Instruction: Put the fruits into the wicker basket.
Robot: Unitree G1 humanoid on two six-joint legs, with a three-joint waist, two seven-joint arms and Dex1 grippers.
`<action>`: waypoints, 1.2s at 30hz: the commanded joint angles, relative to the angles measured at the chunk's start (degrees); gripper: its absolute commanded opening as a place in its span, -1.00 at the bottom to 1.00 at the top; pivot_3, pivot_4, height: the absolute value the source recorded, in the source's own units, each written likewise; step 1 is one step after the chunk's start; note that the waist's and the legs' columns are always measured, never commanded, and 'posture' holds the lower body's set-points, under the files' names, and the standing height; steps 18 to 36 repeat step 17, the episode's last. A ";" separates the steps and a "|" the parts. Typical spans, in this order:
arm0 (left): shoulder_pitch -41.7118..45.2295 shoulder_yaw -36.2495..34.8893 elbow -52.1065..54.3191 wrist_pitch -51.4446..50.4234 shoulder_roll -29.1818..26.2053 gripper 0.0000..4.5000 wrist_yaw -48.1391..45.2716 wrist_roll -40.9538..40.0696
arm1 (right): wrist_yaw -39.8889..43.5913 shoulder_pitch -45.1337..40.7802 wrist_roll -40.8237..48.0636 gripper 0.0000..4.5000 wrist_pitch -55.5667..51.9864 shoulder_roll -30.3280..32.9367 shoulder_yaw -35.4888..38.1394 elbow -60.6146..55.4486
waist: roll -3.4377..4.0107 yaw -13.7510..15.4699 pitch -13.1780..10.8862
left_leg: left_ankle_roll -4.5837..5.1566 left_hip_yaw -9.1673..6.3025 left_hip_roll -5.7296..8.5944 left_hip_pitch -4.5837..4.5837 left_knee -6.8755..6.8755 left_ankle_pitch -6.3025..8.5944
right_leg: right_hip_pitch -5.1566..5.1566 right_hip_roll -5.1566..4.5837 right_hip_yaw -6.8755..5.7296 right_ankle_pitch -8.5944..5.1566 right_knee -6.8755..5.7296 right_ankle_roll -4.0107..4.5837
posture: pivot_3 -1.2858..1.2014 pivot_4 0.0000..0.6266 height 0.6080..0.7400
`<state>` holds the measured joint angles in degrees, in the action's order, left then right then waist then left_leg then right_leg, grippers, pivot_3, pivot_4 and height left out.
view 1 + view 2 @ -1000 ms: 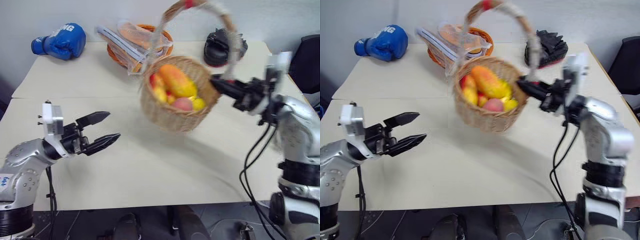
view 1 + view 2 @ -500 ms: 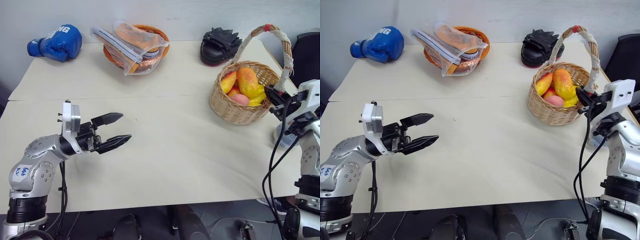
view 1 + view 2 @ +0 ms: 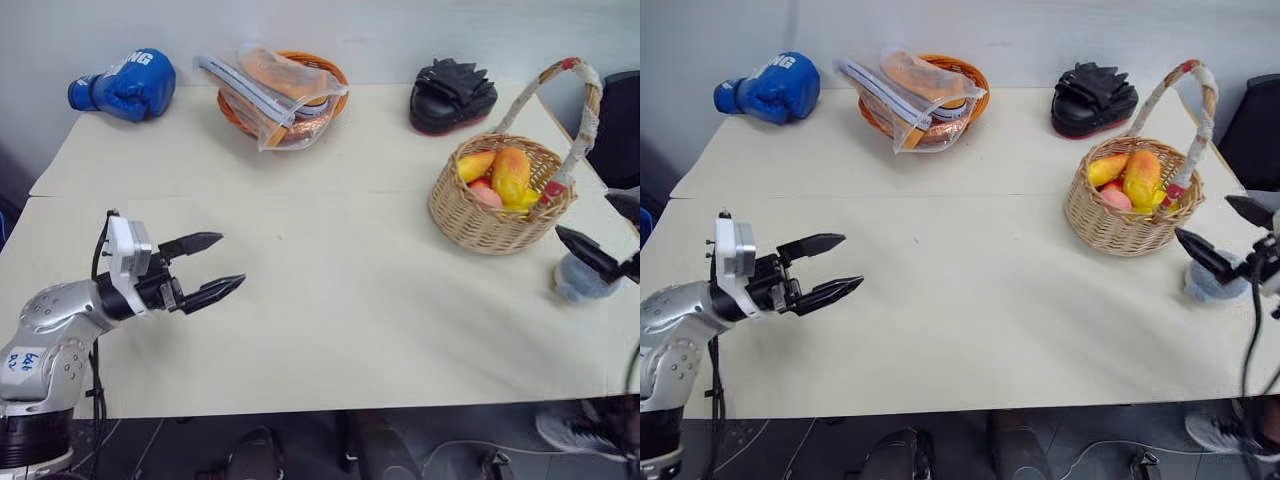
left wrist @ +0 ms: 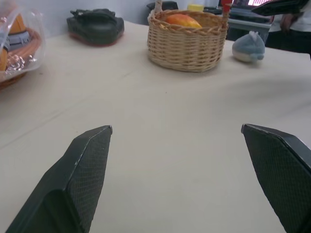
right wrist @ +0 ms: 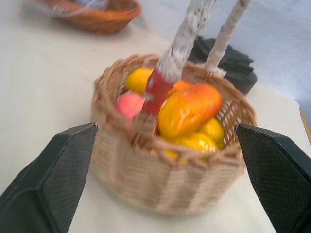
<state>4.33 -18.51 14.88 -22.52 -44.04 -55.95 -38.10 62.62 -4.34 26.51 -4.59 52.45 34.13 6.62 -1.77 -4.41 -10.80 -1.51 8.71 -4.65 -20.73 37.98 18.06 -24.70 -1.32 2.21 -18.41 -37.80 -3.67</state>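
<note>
While you look through the left eye view, you see the wicker basket (image 3: 497, 200) standing on the table (image 3: 330, 300) at its right side, with the fruits (image 3: 505, 178) already inside it. Your left tool (image 3: 208, 268) hangs over the table's left part, jaws spread wide and empty. In the right eye view, your right tool (image 3: 1225, 237) sits just beside the basket, fingers apart, gripping nothing, near a grey-blue plush toy. Your left wrist view shows the basket well ahead across bare table. Your right wrist view looks straight at the basket, its handle between the parted fingers, mangoes and peach (image 5: 130, 104) within. Judging by this, the task looks complete; next you need only draw both arms clear.
</note>
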 commanded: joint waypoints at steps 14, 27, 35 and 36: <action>-12.73 -1.53 -0.86 13.28 1.51 1.00 3.19 14.56 | 14.06 -13.22 -8.67 0.99 22.22 -15.03 -32.04 3.47 | -0.05 0.23 0.02 | 0.09 0.06 0.01 0.45 -0.15 0.09 | 0.43 -0.13 -0.06 -0.02 0.13 0.04 | 0.03 -0.52 1.00; -12.78 -1.58 -0.41 14.73 2.66 1.00 5.13 15.78 | 13.84 -16.76 -9.26 0.99 24.55 -16.96 -33.80 7.51 | -0.05 0.26 0.02 | 0.12 0.07 0.00 0.44 -0.09 0.11 | 0.43 -0.14 -0.06 -0.02 0.12 0.04 | 0.03 -0.52 1.00; -12.78 -1.58 -0.41 14.73 2.66 1.00 5.13 15.78 | 13.84 -16.76 -9.26 0.99 24.55 -16.96 -33.80 7.51 | -0.05 0.26 0.02 | 0.12 0.07 0.00 0.44 -0.09 0.11 | 0.43 -0.14 -0.06 -0.02 0.12 0.04 | 0.03 -0.52 1.00; -12.78 -1.58 -0.41 14.73 2.66 1.00 5.13 15.78 | 13.84 -16.76 -9.26 0.99 24.55 -16.96 -33.80 7.51 | -0.05 0.26 0.02 | 0.12 0.07 0.00 0.44 -0.09 0.11 | 0.43 -0.14 -0.06 -0.02 0.12 0.04 | 0.03 -0.52 1.00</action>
